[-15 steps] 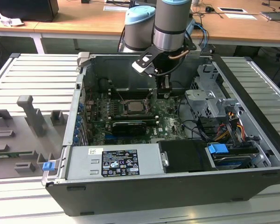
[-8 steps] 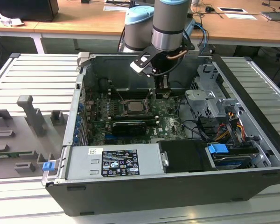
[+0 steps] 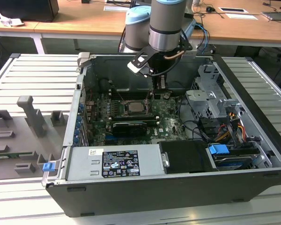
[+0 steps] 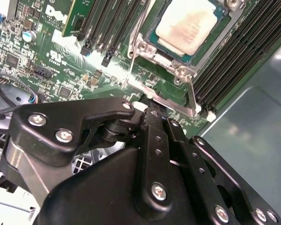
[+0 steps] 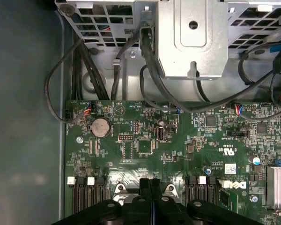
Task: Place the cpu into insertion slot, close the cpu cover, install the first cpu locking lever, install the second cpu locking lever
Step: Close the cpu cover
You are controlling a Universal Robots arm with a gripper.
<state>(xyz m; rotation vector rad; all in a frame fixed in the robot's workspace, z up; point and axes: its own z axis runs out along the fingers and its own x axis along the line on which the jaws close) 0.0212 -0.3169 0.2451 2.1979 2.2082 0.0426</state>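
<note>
The cpu (image 4: pixel 189 26) sits in the insertion slot (image 3: pixel 126 112) with the cpu cover (image 4: pixel 155 55) seemingly down around it, while the tool (image 4: pixel 153 111), fingers pressed together with nothing visible between them, is at the slot's edge, where a locking lever (image 4: pixel 131 61) appears unlatched.

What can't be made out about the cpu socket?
- Second wrist view: the cpu is cut off by the picture edge.
- First wrist view: the claw blocks cpu and cover.
- Exterior view: too small to tell whether the cover is latched.
</note>
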